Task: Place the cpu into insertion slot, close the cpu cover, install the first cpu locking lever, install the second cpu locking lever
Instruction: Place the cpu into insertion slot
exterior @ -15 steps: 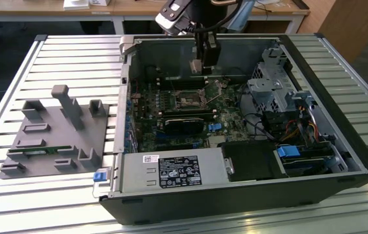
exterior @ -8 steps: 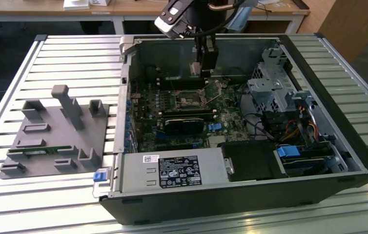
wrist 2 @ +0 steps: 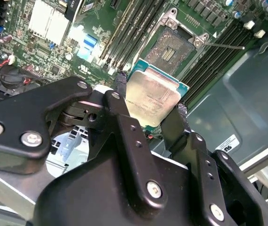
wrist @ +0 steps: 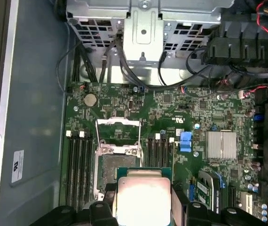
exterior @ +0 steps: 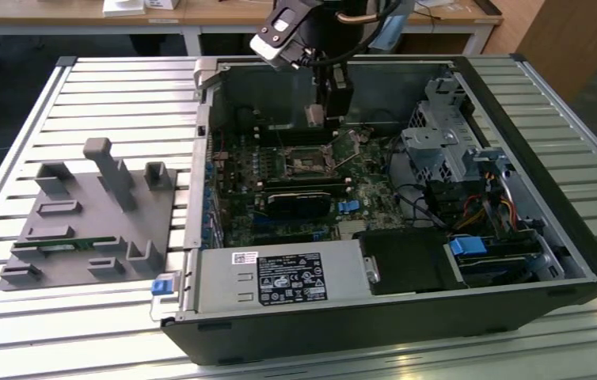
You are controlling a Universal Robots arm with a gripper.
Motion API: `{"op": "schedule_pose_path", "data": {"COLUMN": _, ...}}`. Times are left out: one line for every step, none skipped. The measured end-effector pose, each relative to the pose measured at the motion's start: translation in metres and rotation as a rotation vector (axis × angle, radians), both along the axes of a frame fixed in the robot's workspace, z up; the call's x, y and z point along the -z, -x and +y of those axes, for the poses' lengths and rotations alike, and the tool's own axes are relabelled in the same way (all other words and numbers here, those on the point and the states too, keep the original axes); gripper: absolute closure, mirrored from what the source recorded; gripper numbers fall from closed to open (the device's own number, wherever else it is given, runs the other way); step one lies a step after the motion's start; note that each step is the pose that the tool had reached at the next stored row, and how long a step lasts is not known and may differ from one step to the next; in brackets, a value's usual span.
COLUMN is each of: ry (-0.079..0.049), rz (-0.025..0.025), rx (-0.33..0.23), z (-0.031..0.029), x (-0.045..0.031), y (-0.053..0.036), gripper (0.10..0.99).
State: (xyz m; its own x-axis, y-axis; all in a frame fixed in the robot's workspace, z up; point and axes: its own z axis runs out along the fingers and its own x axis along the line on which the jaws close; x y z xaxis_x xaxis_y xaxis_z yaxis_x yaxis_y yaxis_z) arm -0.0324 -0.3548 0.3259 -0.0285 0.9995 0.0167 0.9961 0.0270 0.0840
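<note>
a slatted metal table (exterior: 119,103) carries an open desktop computer case (exterior: 552,198) lying on its side. a grey moulded fixture (exterior: 87,222) sits beside it on the exterior view's left, and wooden desks run along the back. the arm reaches down into the case over the green motherboard (wrist: 195,113).

the gripper (wrist 2: 151,98) is pinching the cpu (wrist 2: 155,94). its two black fingers (wrist 2: 120,94) press on opposite edges of the chip, with the dull silver top facing the second wrist camera. the chip hangs in the air above the board and is not seated.

the insertion slot (wrist: 113,165) lies open with its dark pin field bare. the cpu cover (wrist: 117,122) is swung up and back on the side of the socket away from the chip. a thin wire lever (wrist 2: 223,46) juts out to one side of the socket frame.

in the first wrist view the cpu (wrist: 143,197) overlaps the socket's nearer edge, so most of the pin field shows beyond it. the chip also sits a little off toward the memory slots (wrist: 158,150) by the blue connector (wrist: 185,141). by my reading, the socket lies ahead of the held chip and slightly to one side, as well as below it. the chip's edges look roughly parallel to the socket frame, so the gap looks like one of position more than of turn.
</note>
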Motion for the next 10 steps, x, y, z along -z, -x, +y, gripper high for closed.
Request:
{"op": "schedule_pose_path", "data": {"ry": 0.0, "rz": 0.0, "rx": -0.001, "z": 0.0, "x": 0.0007, "y": 0.0, "gripper": 0.545}}
{"op": "schedule_pose_path", "data": {"ry": 0.0, "rz": 0.0001, "rx": -0.001, "z": 0.0, "x": 0.0012, "y": 0.0, "gripper": 0.545}}
{"op": "schedule_pose_path", "data": {"ry": 0.0, "rz": 0.0003, "rx": -0.001, "z": 0.0, "x": 0.0014, "y": 0.0, "gripper": 0.545}}
{"op": "schedule_pose_path", "data": {"ry": 0.0, "rz": 0.0002, "rx": -0.001, "z": 0.0, "x": 0.0016, "y": 0.0, "gripper": 0.545}}
{"op": "schedule_pose_path", "data": {"ry": 0.0, "rz": 0.0002, "rx": -0.001, "z": 0.0, "x": 0.002, "y": 0.0001, "gripper": 0.545}}
{"op": "schedule_pose_path", "data": {"ry": 0.0, "rz": 0.0002, "rx": -0.001, "z": 0.0, "x": 0.0023, "y": 0.0001, "gripper": 0.545}}
{"op": "schedule_pose_path", "data": {"ry": 0.0, "rz": 0.0002, "rx": -0.001, "z": 0.0, "x": 0.0024, "y": 0.0001, "gripper": 0.545}}
{"op": "schedule_pose_path", "data": {"ry": 0.0, "rz": 0.0002, "rx": -0.001, "z": 0.0, "x": 0.0028, "y": 0.0, "gripper": 0.545}}
{"op": "schedule_pose_path", "data": {"ry": 0.0, "rz": 0.0001, "rx": -0.001, "z": 0.0, "x": 0.0031, "y": 0.0, "gripper": 0.545}}
{"op": "schedule_pose_path", "data": {"ry": 0.0, "rz": 0.0002, "rx": -0.001, "z": 0.0, "x": 0.0033, "y": 0.0, "gripper": 0.545}}
